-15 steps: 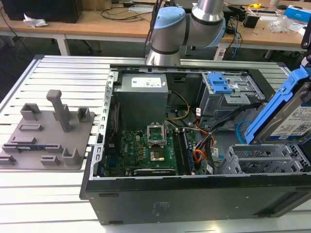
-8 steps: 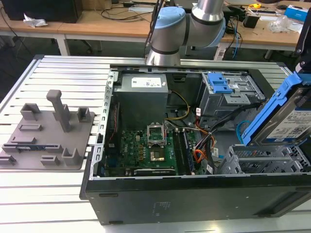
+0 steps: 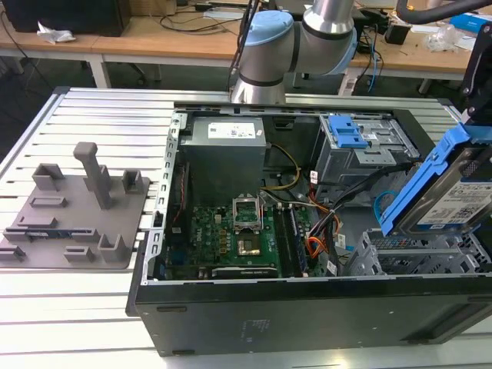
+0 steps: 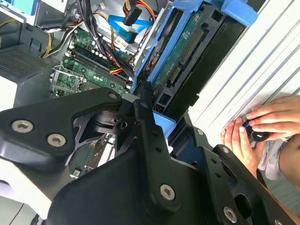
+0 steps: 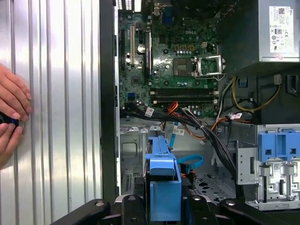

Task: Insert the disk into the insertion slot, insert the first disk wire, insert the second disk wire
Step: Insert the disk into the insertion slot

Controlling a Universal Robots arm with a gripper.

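Gripper (image 5: 165, 208) clamped on the disk (image 3: 463, 201) by its blue carrier (image 5: 164, 185), disk hanging tilted just above the slot (image 3: 403, 260), not seated, with the tilt probably there to lead one end in.

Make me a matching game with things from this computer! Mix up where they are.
Things:
1 disk
2 slot
3 motherboard
4 grey stand

Places:
a outside the case, on the table
b tilted in the air, in the gripper
c green, flat inside the case
d grey cage just below the disk

Pairs: 1-b, 2-d, 3-c, 4-a
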